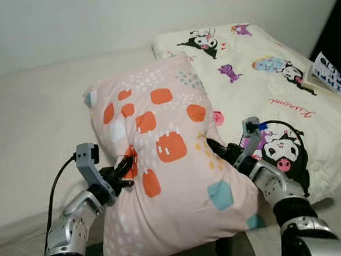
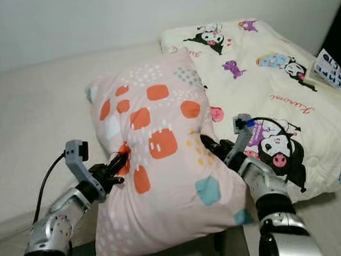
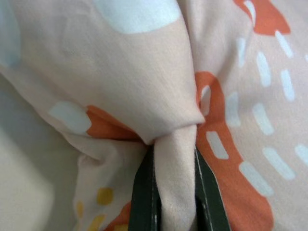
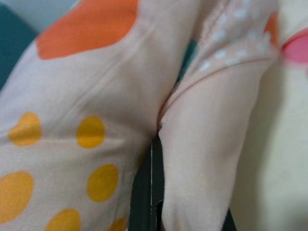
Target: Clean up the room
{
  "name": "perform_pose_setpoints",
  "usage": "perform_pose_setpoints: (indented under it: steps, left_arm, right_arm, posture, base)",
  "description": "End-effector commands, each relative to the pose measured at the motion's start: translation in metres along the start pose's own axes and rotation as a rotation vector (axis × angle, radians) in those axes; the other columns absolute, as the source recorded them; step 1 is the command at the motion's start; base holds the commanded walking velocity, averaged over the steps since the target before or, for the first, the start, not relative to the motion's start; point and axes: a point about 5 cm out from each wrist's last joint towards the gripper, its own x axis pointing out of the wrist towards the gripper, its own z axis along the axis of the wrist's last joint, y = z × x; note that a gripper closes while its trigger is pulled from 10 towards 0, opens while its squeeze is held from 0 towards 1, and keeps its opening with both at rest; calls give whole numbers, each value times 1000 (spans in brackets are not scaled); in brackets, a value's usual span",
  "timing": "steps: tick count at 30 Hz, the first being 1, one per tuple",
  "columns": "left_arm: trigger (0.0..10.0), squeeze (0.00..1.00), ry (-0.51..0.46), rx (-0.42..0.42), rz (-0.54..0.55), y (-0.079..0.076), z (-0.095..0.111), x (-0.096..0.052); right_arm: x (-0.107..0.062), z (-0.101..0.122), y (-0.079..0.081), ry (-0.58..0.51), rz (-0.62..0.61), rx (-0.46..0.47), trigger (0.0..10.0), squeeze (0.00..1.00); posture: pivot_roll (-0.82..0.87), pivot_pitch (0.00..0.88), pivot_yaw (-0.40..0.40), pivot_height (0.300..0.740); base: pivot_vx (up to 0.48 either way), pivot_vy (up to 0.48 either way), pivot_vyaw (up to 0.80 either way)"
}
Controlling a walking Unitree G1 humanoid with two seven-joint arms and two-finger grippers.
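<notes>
A pink pillow point(image 1: 167, 163) with orange, yellow and teal patches is held up over the near edge of the bed. My left gripper point(image 1: 126, 165) is shut on a fold of its left side; in the left wrist view the fabric point(image 3: 175, 178) is pinched between the two black fingers point(image 3: 144, 202). My right gripper point(image 1: 210, 146) is shut on the pillow's right side, with cloth point(image 4: 202, 159) bunched between its fingers. The pillow's lower end hangs past the mattress edge.
A cream mattress point(image 1: 24, 126) fills the left. A cream quilt point(image 1: 273, 85) with cartoon prints covers the bed's right half. A small patterned box point(image 1: 326, 73) lies at the far right. A pale wall point(image 1: 122, 20) runs behind.
</notes>
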Motion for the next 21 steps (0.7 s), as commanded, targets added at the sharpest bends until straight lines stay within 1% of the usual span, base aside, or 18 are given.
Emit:
perform_pose_setpoints:
  steps: [1, 2, 3, 4, 6, 7, 10, 12, 17, 21]
  left_arm:
    - [10000, 0, -15, 56, -12, -13, 1, 3]
    - [10000, 0, -29, 77, 23, -14, 2, 2]
    - [10000, 0, -29, 77, 23, -14, 2, 2]
    - [10000, 0, -40, 67, 68, -12, 1, -1]
    - [10000, 0, -40, 67, 68, -12, 1, -1]
    - [10000, 0, -49, 67, 89, -11, 0, -2]
    - [10000, 0, -58, 66, 102, -12, 0, -2]
    - [10000, 0, -72, 78, 102, -16, 1, -3]
    - [10000, 0, -81, 83, 101, -21, 1, -5]
    - [10000, 0, -84, 86, 107, -22, 1, -6]
  right_arm:
    - [6, 5, 11, -43, -2, -63, 10000, 0]
    - [3, 8, 12, -71, -36, -94, 10000, 0]
    - [3, 8, 12, -71, -36, -94, 10000, 0]
    - [0, 10, 13, -95, -82, -156, 10000, 0]
    - [0, 10, 13, -95, -82, -156, 10000, 0]
    - [-1, 10, 15, -103, -86, -173, 10000, 0]
    - [-2, 10, 17, -118, -81, -169, 10000, 0]
    - [-4, 10, 21, -143, -77, -157, 10000, 0]
    - [-7, 6, 23, -144, -97, -153, 10000, 0]
    - [-8, 5, 24, -145, -105, -157, 10000, 0]
  posture:
    - [13, 119, -6, 539]
    - [13, 116, -6, 539]
    - [13, 116, -6, 539]
    - [4, 113, -6, 539]
    - [4, 113, -6, 539]
    - [3, 113, -8, 539]
    - [3, 113, -8, 539]
    - [2, 116, -8, 544]
    - [2, 117, -6, 564]
    - [2, 117, -6, 569]
  base:
    - [0, 0, 0]
    - [0, 0, 0]
    - [0, 0, 0]
    - [0, 0, 0]
    - [0, 0, 0]
    - [0, 0, 0]
    - [0, 0, 0]
    - [0, 0, 0]
    - [0, 0, 0]
    - [0, 0, 0]
